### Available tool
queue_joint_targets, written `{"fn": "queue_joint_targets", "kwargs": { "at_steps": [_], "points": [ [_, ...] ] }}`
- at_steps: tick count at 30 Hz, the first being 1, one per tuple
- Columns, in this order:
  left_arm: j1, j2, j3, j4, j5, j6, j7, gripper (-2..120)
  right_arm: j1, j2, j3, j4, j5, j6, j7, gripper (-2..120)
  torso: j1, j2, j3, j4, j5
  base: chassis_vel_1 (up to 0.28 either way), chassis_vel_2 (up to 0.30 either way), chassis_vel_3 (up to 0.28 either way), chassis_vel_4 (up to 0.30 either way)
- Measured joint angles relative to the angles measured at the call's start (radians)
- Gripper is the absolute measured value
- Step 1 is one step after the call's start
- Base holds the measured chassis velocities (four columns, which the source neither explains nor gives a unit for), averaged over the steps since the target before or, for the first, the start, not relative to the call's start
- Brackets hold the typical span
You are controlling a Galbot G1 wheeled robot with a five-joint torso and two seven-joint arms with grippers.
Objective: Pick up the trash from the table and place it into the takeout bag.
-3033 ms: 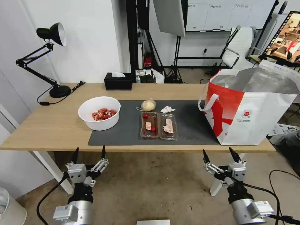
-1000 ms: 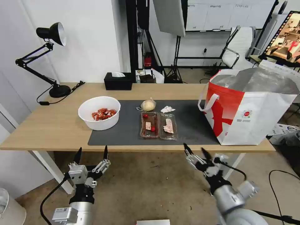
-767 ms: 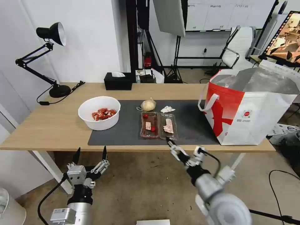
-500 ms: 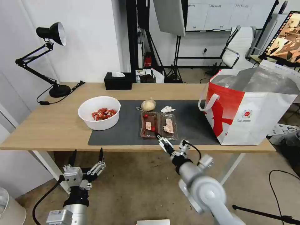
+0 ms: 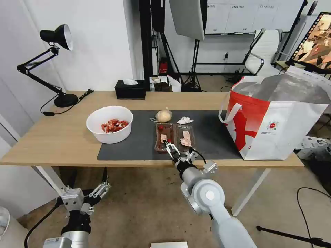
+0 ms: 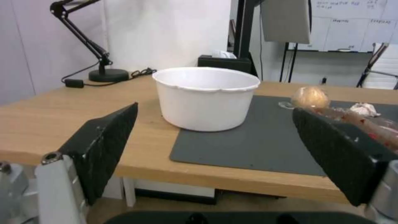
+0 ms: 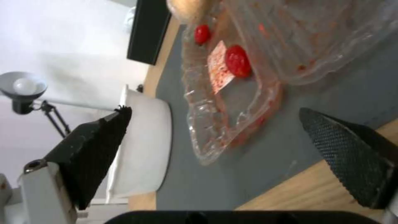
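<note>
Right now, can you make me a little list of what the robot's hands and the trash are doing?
right gripper: open, at the near end of the clamshell tray, not gripping
left gripper: open, low in front of the table
white bowl: on the mat's left edge
tan lump, crumpled tissue: behind the tray
takeout bag: upright, open, at the table's right end

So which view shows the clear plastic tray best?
The right wrist view: the tray lies close up between the open right claw fingers, red scraps plain inside. The head view gives the whole tray on the mat, small, with the claw at its near edge. The left wrist view catches just an end.
</note>
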Motion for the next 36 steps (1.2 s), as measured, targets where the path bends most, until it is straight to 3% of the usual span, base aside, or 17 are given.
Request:
{"fn": "queue_joint_targets", "kwargs": {
  "at_steps": [27,36],
  "points": [
    [0.008,0.000,-0.006,-0.006,-0.005,-0.019,-0.002,100,0.014,0.002,0.066,-0.024,-0.006,0.029,0.023,100,0.000,0.000,0.000,-0.0001,0.0001,0.000,0.000,0.000,0.000],
    [0.008,0.000,-0.008,0.003,-0.007,-0.034,-0.002,100,0.029,0.005,0.071,-0.039,-0.080,0.053,-0.015,100,0.000,0.000,0.000,-0.0003,0.0001,0.000,0.000,0.000,0.000]
  ]
}}
